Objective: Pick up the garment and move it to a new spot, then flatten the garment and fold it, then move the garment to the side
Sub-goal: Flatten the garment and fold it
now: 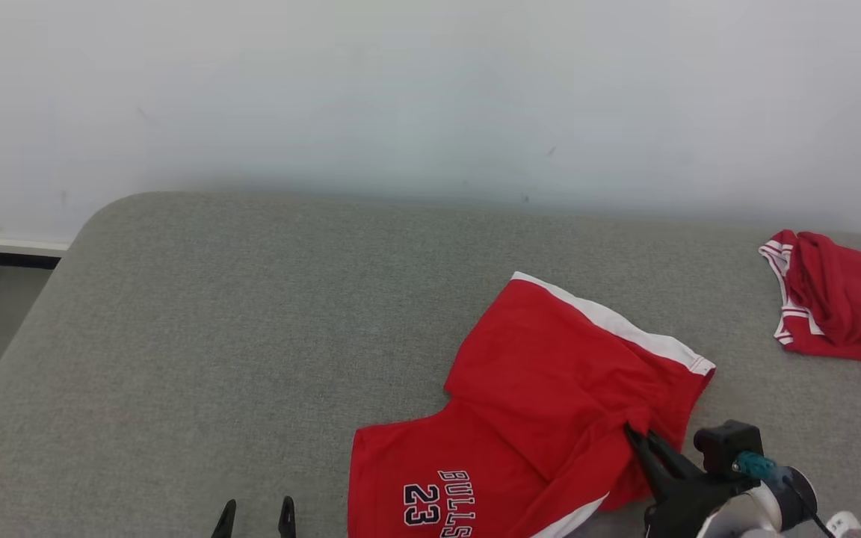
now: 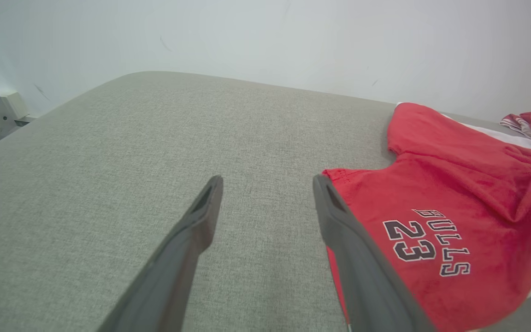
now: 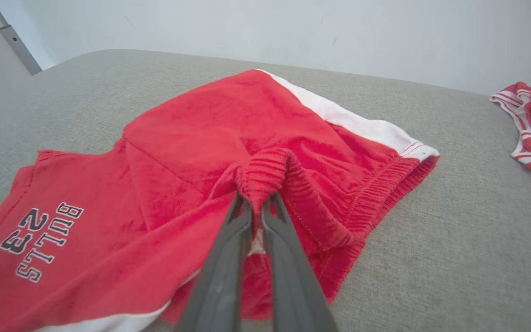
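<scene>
pinching red shorts (image 3: 210,138) waistband, right pincer (image 3: 256,203) clamped; left pincer (image 2: 268,182) agape.

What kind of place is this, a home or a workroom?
Probably a plain robot practice room, not a lived-in home. A grey padded surface stands before a bare white wall, and on it lie red shorts, pinched by the right gripper, and a second red garment.

Two red garments lie on one grey table (image 1: 251,336): one pair of shorts (image 1: 542,388) printed BULLS 23; one crumpled garment (image 1: 845,299) well to the right of the shorts; two grippers: left gripper (image 1: 255,517) left of the shorts; right gripper (image 1: 636,433) at their right side.
</scene>
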Controlling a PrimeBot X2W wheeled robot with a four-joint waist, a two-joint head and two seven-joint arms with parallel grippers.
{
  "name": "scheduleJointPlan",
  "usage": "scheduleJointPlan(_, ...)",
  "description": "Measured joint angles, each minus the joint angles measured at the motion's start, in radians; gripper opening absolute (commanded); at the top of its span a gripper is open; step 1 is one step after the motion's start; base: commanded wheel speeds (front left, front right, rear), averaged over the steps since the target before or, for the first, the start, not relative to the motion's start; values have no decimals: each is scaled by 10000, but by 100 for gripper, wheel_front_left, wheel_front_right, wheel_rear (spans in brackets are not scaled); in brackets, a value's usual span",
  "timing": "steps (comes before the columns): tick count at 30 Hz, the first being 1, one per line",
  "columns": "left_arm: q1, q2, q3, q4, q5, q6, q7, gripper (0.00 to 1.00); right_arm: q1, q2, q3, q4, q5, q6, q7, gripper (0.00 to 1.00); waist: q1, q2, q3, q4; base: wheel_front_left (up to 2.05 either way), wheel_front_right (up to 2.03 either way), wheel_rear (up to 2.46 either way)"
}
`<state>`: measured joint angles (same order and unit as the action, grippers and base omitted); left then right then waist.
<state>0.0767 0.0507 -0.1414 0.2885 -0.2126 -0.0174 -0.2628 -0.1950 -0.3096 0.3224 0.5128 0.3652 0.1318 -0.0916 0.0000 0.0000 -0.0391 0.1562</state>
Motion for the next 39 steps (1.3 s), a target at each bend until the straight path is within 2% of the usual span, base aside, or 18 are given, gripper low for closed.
scheduleJointPlan(8, -16, 0, -90, 63, 4, -6, 2, 100, -1373, 286, 159, 2238, 207, 0, -276, 0, 0, 0, 50, 488, 0, 0, 0)
scheduleJointPlan(9, -17, -2, -98, 65, 4, -6, 2, 100, -1459, 326, 201, 2441, 213, 0, -424, 22, 0, 0, 53, 528, 0, 0, 0)
scheduleJointPlan(10, -16, 0, -100, 67, 4, -4, 2, 100, -1541, 366, 234, 2602, 224, 0, -594, 100, 0, 0, 54, 558, 0, 0, 0)
scheduleJointPlan(16, 3, -2, -102, 94, 2, 0, 2, 100, -1690, 418, 508, 3083, 399, 0, -1329, 100, 0, 0, 10, 483, 0, 0, 0)
scheduleJointPlan(21, 36, -2, -150, 102, 4, 0, 2, 100, -1371, 359, 627, 2688, 558, 0, -1657, 100, 0, 0, -57, 222, 0, 0, 0)
scheduleJointPlan(31, 63, -2, -320, 73, 13, -88, 2, 100, 791, 242, -656, -750, 144, 0, -1701, 100, 0, 0, -110, -340, 0, 0, 0)
scheduleJointPlan(39, 422, -4, -456, 142, 94, -224, 2, 100, 2643, 255, -1434, -2148, -98, 0, -1718, 100, 0, 0, -199, -448, 0, 0, 0)
